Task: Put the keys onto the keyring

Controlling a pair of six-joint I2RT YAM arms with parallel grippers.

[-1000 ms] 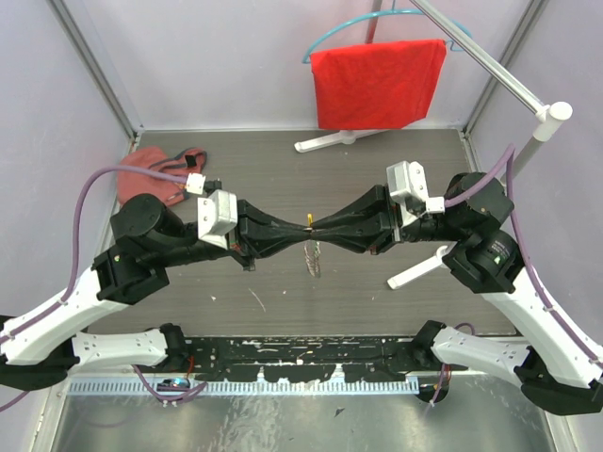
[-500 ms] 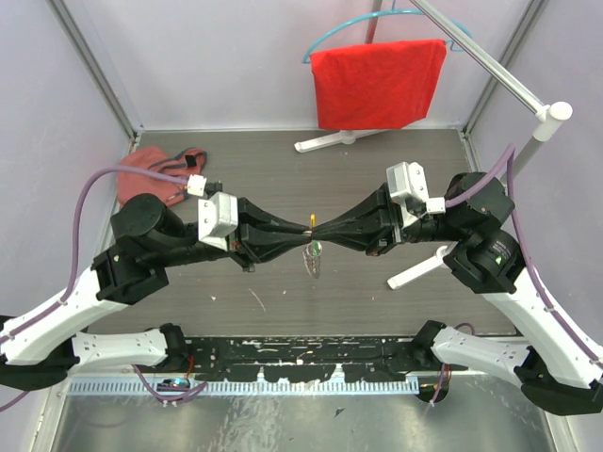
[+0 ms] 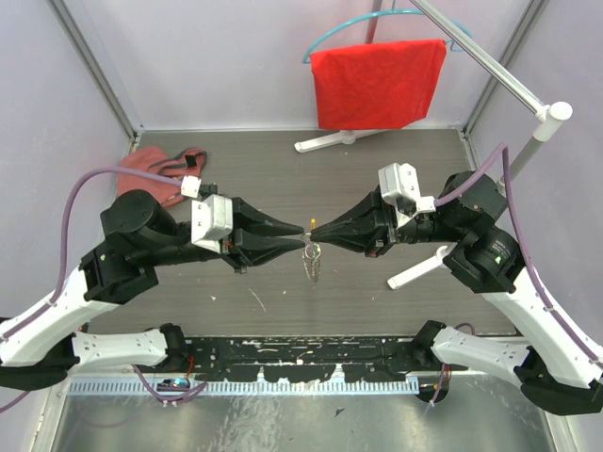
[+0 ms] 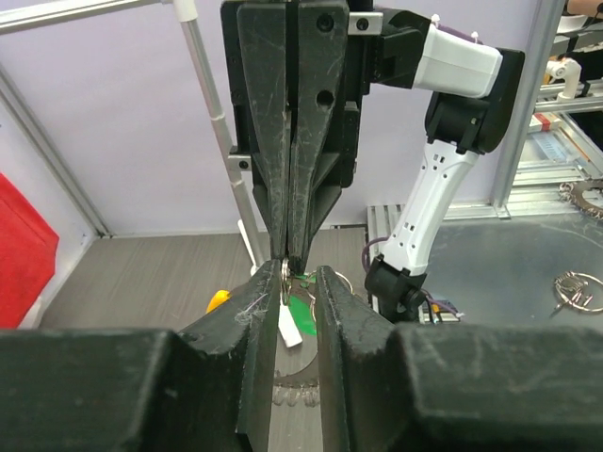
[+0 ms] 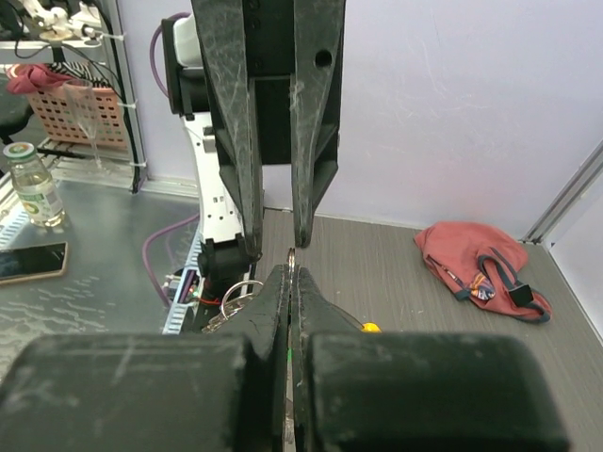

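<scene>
The keyring (image 3: 313, 256) hangs in the air between my two grippers, above the middle of the table. My right gripper (image 3: 316, 232) is shut on the ring's thin metal edge (image 5: 291, 258). My left gripper (image 3: 299, 234) faces it tip to tip, open, and its fingers (image 4: 256, 311) straddle that same edge (image 4: 285, 273) with a gap on each side. A green-headed key (image 4: 303, 311) dangles just under the ring. A small orange piece (image 3: 310, 224) shows beside the tips. More loops (image 5: 240, 292) hang left of my right fingers.
A red cloth pouch (image 3: 155, 179) with cords lies at the back left. A red cloth (image 3: 377, 83) hangs on a hanger at the back. The white stand's foot (image 3: 419, 268) reaches under my right arm. Another ring (image 4: 575, 287) lies on the metal bench.
My right gripper has closed on the keyring. My left gripper has opened and drawn back a little to the left.
</scene>
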